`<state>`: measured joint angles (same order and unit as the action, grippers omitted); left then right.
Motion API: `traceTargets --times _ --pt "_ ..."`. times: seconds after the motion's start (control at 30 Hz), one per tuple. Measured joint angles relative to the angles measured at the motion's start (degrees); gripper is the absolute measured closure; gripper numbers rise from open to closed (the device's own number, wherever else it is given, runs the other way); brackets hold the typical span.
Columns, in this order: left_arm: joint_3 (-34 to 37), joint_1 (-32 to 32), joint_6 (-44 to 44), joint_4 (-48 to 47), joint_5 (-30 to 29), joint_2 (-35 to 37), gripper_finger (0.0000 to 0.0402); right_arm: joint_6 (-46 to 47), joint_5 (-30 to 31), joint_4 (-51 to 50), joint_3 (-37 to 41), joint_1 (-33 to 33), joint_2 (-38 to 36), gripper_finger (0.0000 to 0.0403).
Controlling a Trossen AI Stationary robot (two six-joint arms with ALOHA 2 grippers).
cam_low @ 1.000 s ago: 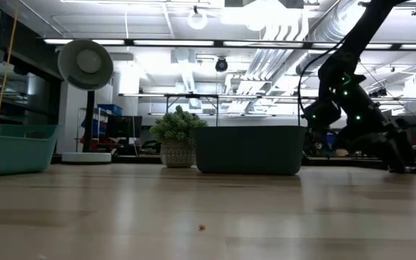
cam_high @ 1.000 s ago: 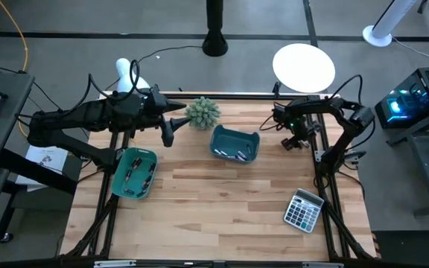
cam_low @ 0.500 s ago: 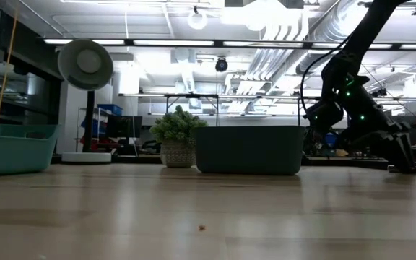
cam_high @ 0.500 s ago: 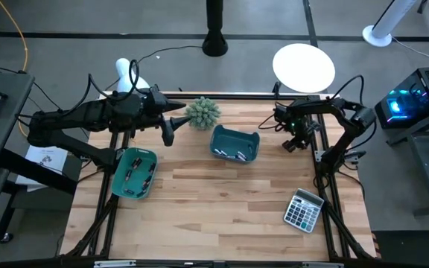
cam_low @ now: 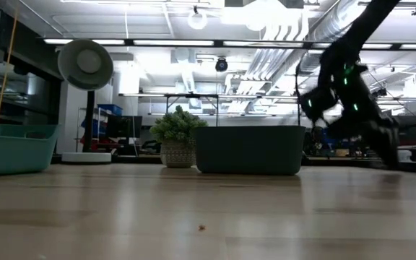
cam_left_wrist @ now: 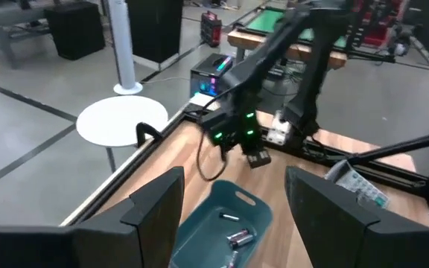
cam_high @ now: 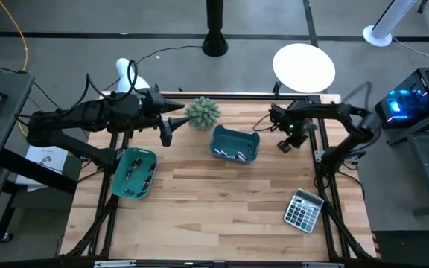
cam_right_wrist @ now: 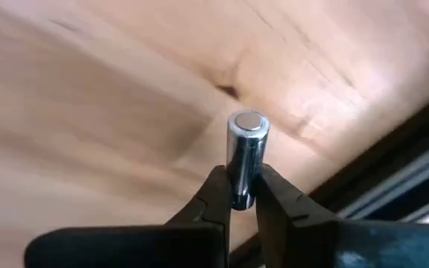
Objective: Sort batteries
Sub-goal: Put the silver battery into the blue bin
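Observation:
A small silvery battery (cam_right_wrist: 246,149) sits between the fingers of my right gripper (cam_right_wrist: 237,192), which is shut on it. This gripper (cam_high: 284,143) points steeply down over the table's far right part, just right of the blue-teal tray (cam_high: 235,144). That tray holds a few batteries (cam_left_wrist: 237,238). A second teal tray (cam_high: 134,173) at the left holds several more. My left gripper (cam_left_wrist: 237,216) hangs open and high over the far left part (cam_high: 167,134), with nothing between its fingers. My right gripper pinches the battery's round side (cam_right_wrist: 237,182) between its two fingertips, on the half farther from the wrist camera. The fingers slant down from above and cross the battery at a wide angle. Its free flat end (cam_right_wrist: 247,121) faces up toward the wrist camera, away from the wood.
A small potted plant (cam_high: 202,112) stands at the far edge between the arms. A grey calculator (cam_high: 304,209) lies near the right front. Black frame rails (cam_high: 326,179) run along the table's right side, close to my right arm.
My right gripper has shut on the battery. It has then risen a little and gone toward the table's left, toward the blue-teal tray, with some roll of the wrist. The battery has come up off the wood with it.

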<state>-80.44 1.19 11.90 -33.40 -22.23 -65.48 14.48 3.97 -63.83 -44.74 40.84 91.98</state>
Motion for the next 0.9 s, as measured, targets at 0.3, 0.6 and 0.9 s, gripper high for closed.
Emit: traceTargets --times 0.3,0.6,0.9 --pt "0.0 0.0 0.3 -5.9 -4.2 1.0 0.0174 14.4 -9.1 5.0 -5.2 -6.2 -19.1 0.0383" --pt "0.0 0.0 1.4 -7.0 -4.2 0.1 0.0174 31.0 -13.1 33.3 -5.6 -23.1 -21.0 0.0383" --pt "0.0 0.0 1.0 -7.7 -3.6 0.1 0.0174 36.1 -10.6 35.1 -5.5 -27.4 -16.1 0.0229"
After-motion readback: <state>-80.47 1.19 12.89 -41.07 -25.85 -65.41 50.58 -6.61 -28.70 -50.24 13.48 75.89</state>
